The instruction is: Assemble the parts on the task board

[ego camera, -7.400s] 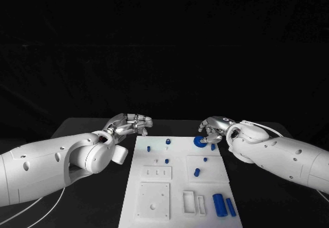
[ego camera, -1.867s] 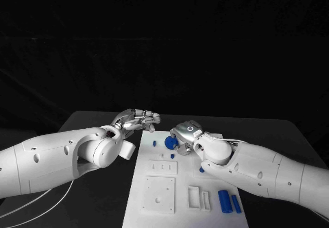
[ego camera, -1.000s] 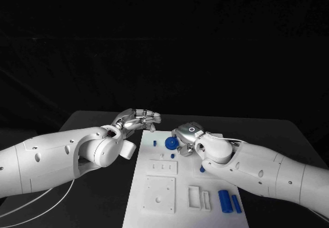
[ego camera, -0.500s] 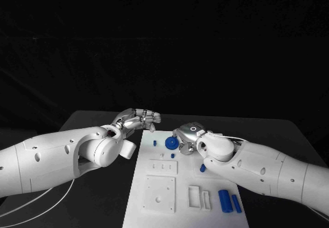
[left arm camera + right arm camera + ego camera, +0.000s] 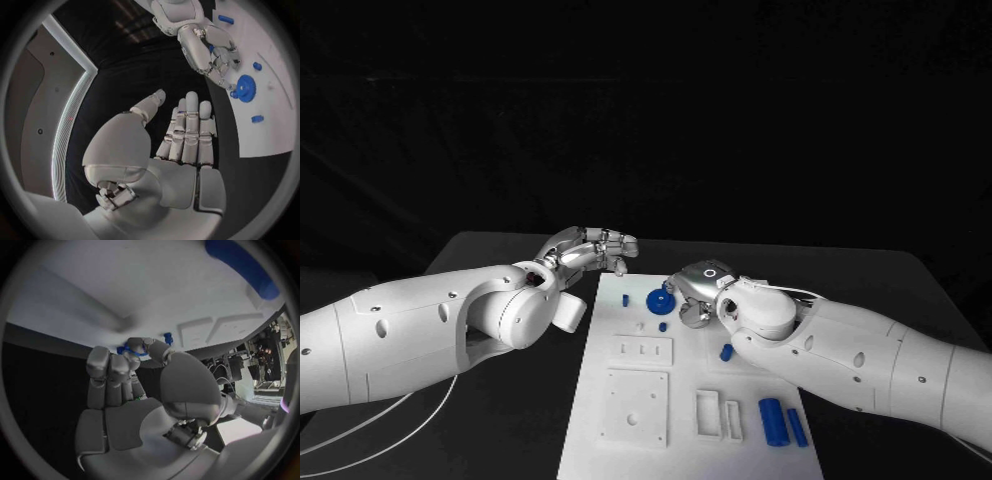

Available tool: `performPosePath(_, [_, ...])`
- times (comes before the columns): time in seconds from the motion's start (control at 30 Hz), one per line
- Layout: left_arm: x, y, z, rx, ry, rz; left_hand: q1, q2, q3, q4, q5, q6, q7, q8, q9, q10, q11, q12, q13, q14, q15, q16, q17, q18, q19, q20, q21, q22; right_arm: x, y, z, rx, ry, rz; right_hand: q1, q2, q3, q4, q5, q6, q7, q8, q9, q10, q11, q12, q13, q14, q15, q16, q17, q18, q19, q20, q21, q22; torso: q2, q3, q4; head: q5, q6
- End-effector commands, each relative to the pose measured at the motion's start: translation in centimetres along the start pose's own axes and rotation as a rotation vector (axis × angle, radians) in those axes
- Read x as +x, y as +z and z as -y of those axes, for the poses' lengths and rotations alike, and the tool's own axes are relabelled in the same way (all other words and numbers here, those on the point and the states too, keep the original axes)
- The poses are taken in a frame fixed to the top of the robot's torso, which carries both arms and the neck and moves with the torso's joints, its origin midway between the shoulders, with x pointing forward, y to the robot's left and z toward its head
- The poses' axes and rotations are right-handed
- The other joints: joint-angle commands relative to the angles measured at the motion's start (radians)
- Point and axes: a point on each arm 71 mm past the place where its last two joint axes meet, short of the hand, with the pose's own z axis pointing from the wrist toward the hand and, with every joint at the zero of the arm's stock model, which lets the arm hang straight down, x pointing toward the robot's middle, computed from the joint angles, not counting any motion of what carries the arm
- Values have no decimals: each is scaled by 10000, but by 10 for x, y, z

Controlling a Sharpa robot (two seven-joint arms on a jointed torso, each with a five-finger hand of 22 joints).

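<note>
The white task board (image 5: 635, 400) lies in the middle of the black table. My right hand (image 5: 692, 292) is just beside a blue gear (image 5: 661, 300) that sits on the board's far end; the gear (image 5: 245, 92) stands just off the fingertips (image 5: 219, 70) in the left wrist view, and as a blue ring (image 5: 131, 349) in the right wrist view. Small blue pegs (image 5: 626, 300) (image 5: 661, 327) stand close beside it. My left hand (image 5: 596, 250) hovers off the board's far left corner, fingers straight and apart (image 5: 187, 135), holding nothing.
Another blue peg (image 5: 727, 352) stands mid-board by my right forearm. Two blue cylinders (image 5: 770, 415) (image 5: 796, 427) lie at the near right, next to white slotted blocks (image 5: 718, 415). Raised white plates (image 5: 638, 352) (image 5: 635, 408) cover the board's left half.
Since the earliest frame my right hand has carried the gear from the board's right side to its far left, among the pegs. Over the last second both hands have barely moved.
</note>
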Motion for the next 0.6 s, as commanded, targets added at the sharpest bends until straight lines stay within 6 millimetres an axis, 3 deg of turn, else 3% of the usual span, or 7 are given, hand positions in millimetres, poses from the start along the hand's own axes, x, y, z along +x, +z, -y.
performPosePath(0.03, [1, 1, 2, 128, 19, -71, -138, -5, 9, -98, 45, -87, 5, -27, 18, 46, 51, -32, 13, -69, -5, 56, -2, 161, -53, -46, 68, -18, 4, -3, 1, -39, -6, -295, 21, 95, 25, -32, 8, 60, 17, 0, 10, 15, -74, -44, 12, 20, -77, -33, 10, 696, -19, 75, 28, 143, -6, -1, -13, -12, 3])
performPosePath(0.3, [-2, 0, 2, 119, 33, -9, -184, 0, 53, -154, 44, -88, 4, -24, 27, 45, 52, -31, 18, -71, -4, 58, -2, 162, -57, -45, 83, -22, -3, -9, 9, 71, 221, 483, -7, 84, 70, -61, -35, 68, 30, 13, 14, 24, -64, -45, 13, 25, -70, -36, 16, 696, -9, 74, 31, 140, -6, 4, 6, -49, 33])
performPosePath(0.37, [-2, 0, 2, 124, 35, 2, -195, 1, 63, -166, 44, -87, 4, -23, 30, 46, 52, -30, 20, -72, -4, 59, -2, 162, -58, -45, 86, -23, -8, -13, 12, 57, 570, 926, -47, 16, 91, -56, -507, 71, 42, 32, 20, 41, -50, -48, 11, 35, -54, -44, 23, 696, 24, 63, 31, 127, -11, 13, -2, -50, 47])
performPosePath(0.5, [-3, 0, 2, 156, 85, 3, -213, 0, 81, -190, 42, -84, 2, -19, 35, 47, 51, -29, 23, -74, -4, 59, -2, 163, -61, -44, 92, -25, -23, -20, 24, 69, 1563, 1617, -112, -443, -28, 334, -2817, 30, 83, 63, 41, 68, -29, -59, 7, 62, -45, -66, 35, 696, 98, 20, -4, 81, -31, 22, -18, -58, 76])
performPosePath(0.53, [-3, 0, 2, 195, 182, -30, -217, 1, 85, -196, 42, -83, 2, -18, 36, 48, 51, -29, 23, -75, -4, 59, -2, 163, -61, -44, 93, -25, -27, -21, 28, 88, 1812, 1637, -212, -574, -152, 562, -3854, 32, 75, 85, 57, 67, 23, -61, 8, 64, -11, -74, 40, 696, 121, 6, -12, 68, -30, 21, -21, -63, 99])
performPosePath(0.57, [-3, 0, 3, 242, 290, -97, -221, -1, 96, -213, 42, -82, 1, -17, 38, 49, 50, -28, 25, -75, -5, 60, -2, 163, -63, -45, 96, -26, -32, -23, 33, 149, 2072, 1715, -344, -773, -303, 666, -4541, 15, 145, 88, 64, 58, 30, -60, 13, 64, 7, -74, 45, 696, 127, 3, -10, 69, -40, 26, -32, -64, 104])
performPosePath(0.6, [-2, 0, 3, 264, 329, -136, -224, 0, 103, -221, 42, -81, 0, -15, 40, 50, 50, -28, 26, -75, -5, 60, -2, 163, -64, -45, 98, -27, -36, -25, 38, 169, 2244, 1754, -273, -790, -335, 782, -5701, 2, 171, 102, 80, 26, 84, -66, 19, 53, 48, -84, 51, 696, 112, -41, -42, 55, -47, 31, -41, -71, 106])
